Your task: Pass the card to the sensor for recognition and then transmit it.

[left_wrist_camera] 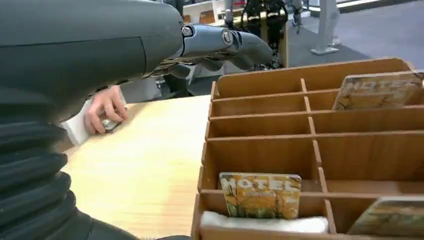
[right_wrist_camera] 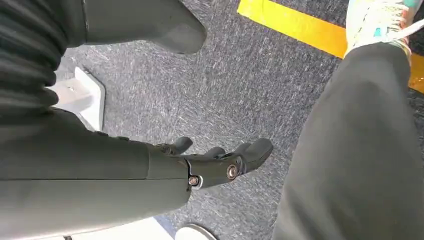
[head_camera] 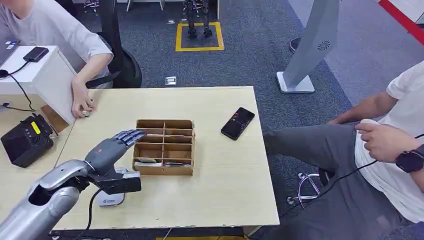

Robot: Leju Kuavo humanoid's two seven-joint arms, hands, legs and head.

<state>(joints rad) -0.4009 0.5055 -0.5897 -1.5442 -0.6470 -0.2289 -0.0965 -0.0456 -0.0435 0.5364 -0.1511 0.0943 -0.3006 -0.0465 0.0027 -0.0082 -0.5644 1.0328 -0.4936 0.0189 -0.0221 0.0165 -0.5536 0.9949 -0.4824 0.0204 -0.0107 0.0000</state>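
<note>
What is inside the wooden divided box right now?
The wooden box holds "MOTEL" cards: one upright in a near slot, one in a far slot, another at the corner. Other slots' floors are partly hidden by dividers.

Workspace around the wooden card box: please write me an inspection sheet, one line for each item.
Surface: light wooden table, bare at the near right.
Job's things: wooden divided box on the table; cards printed MOTEL stand in its compartments; a small white device lies near the left arm, its purpose unclear.
Clutter: black phone right of the box.
Hands: left hand hovers at the box's left edge, fingers extended, holding nothing; right hand hangs over the carpet, holding nothing.
Cables: black cable at the left wrist; another on the white desk.
Surroundings: two seated persons, one's hand on the table; black case; grey carpet.
</note>
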